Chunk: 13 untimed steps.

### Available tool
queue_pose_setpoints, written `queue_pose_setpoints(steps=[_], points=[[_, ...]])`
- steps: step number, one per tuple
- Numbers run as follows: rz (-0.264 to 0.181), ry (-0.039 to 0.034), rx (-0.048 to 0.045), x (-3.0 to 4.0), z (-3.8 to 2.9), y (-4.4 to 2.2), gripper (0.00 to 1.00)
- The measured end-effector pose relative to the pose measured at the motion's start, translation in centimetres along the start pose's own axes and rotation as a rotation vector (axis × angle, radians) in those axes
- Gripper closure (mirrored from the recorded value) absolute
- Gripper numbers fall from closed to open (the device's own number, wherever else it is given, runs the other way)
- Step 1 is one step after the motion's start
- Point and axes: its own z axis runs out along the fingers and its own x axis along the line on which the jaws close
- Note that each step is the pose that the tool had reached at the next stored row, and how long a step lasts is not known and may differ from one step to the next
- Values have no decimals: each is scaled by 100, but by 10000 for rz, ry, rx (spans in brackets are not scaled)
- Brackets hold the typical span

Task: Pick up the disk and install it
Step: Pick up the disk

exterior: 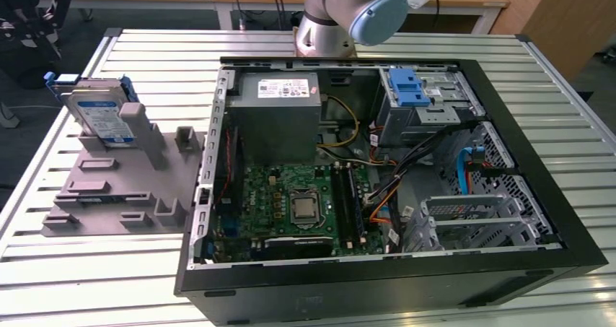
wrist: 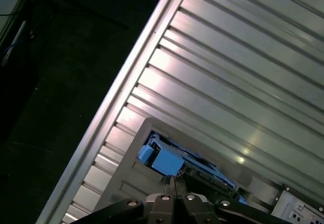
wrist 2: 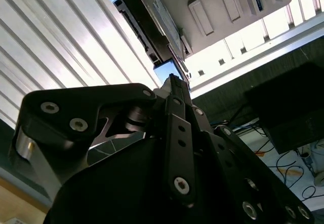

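At the exterior view's left the disk [exterior: 101,114] stands upright in a grey fixture [exterior: 115,190], not yet picked up. A fixture post hems its right side. In the first wrist view the gripper [wrist: 173,179] hangs near the disk's blue bracket, fingertips pressed together on nothing. Rightward, the open computer case [exterior: 385,168] walls in the drive cage [exterior: 423,99] at its far corner.

Looking down from high at six o'clock in the exterior view, facing twelve across the counter [exterior: 86,269]. Close behind the claw [wrist 2: 174,80] [wrist: 173,179] in both wrist views, aimed along it. Shared by all: the disk [exterior: 101,118] [wrist 2: 152,16] [wrist: 163,159], at the exterior view's ten o'clock.
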Motion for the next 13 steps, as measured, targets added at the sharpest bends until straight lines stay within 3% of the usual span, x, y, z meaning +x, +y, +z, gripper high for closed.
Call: queue_pose_setpoints(steps=[13], points=[[-1986,75,-32,2,3,1,89]])
